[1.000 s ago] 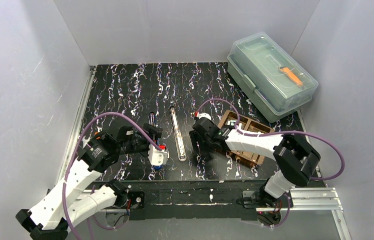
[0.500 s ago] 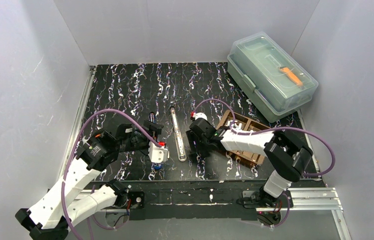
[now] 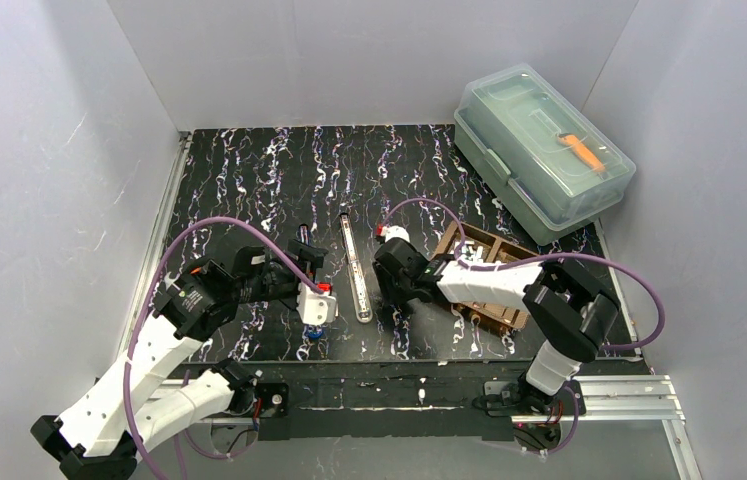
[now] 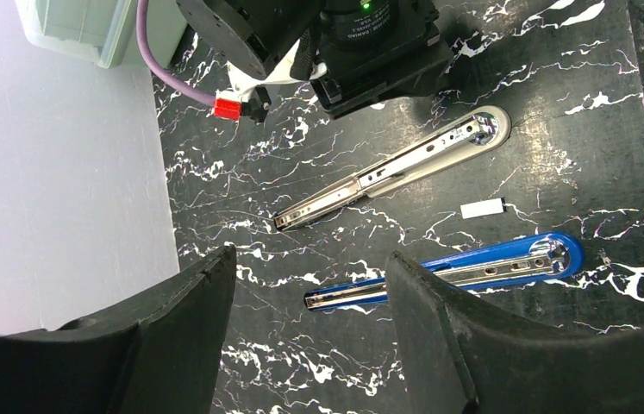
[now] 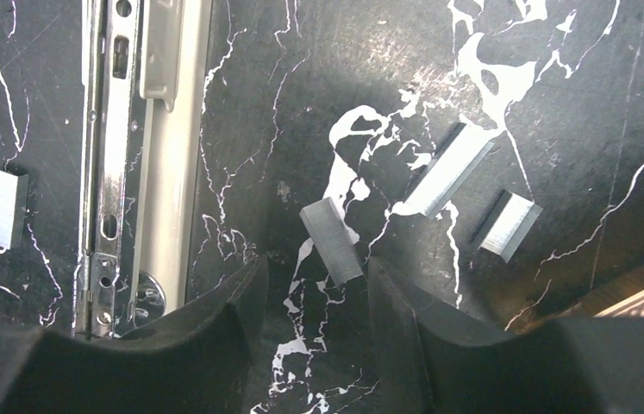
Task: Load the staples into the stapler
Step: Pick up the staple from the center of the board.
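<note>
Plainly grey-walled, black white-veined worktop dotted with short silvery staple strips; left claw parted, right claw spread astride one.

**CAMERA SET-UP: THREE VIEWS, ONE TABLE**

- Top external: fixed, high, behind the arm bases. Faces forward and down. Far off, with the whole table in frame.
- Left wrist: middle range. Looks obliquely across the tabletop past the left gripper, towards the right arm.
- Right wrist: very near. Faces almost straight down past the right gripper at a small patch of tabletop.
- Shared: the silver stapler rail appears in all three views. The right arm appears in the top and left wrist views.
</note>
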